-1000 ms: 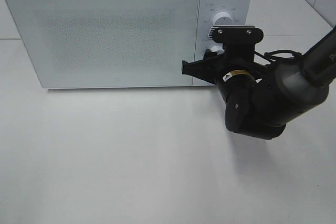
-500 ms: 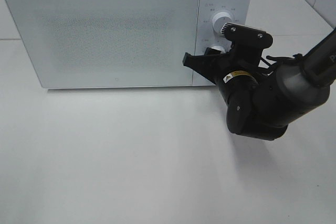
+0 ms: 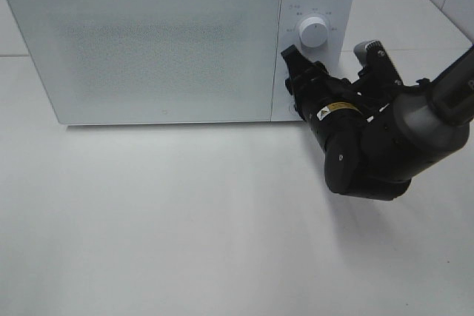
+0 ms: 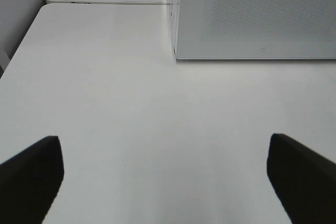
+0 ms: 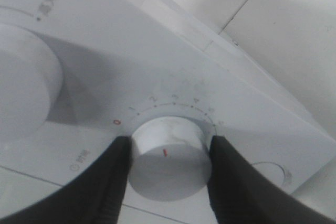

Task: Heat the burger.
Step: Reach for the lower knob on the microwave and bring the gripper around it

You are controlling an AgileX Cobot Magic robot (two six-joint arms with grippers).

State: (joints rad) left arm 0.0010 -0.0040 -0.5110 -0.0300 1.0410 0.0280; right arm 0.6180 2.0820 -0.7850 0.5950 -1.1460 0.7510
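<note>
The burger is out of view. The white microwave (image 3: 163,49) stands at the back of the table with its door closed. My right gripper (image 3: 296,83) reaches the control panel and is shut on the lower dial. In the right wrist view the two black fingers (image 5: 113,182) press either side of that round white timer knob (image 5: 170,156), which carries a small red mark below a printed number scale. The left gripper (image 4: 168,182) hangs open over bare table in front of the microwave's left corner (image 4: 257,19), with nothing between its fingers.
An upper white knob (image 3: 313,32) sits above the gripped one and shows large in the right wrist view as the upper knob (image 5: 26,93). The bulky black right arm (image 3: 378,146) stands in front of the panel. White table (image 3: 185,220) spreads before the microwave.
The right wrist has rolled while gripping the knob. Its fingers swung from pointing left to pointing up, and the camera mount moved from over the upper knob to the right.
</note>
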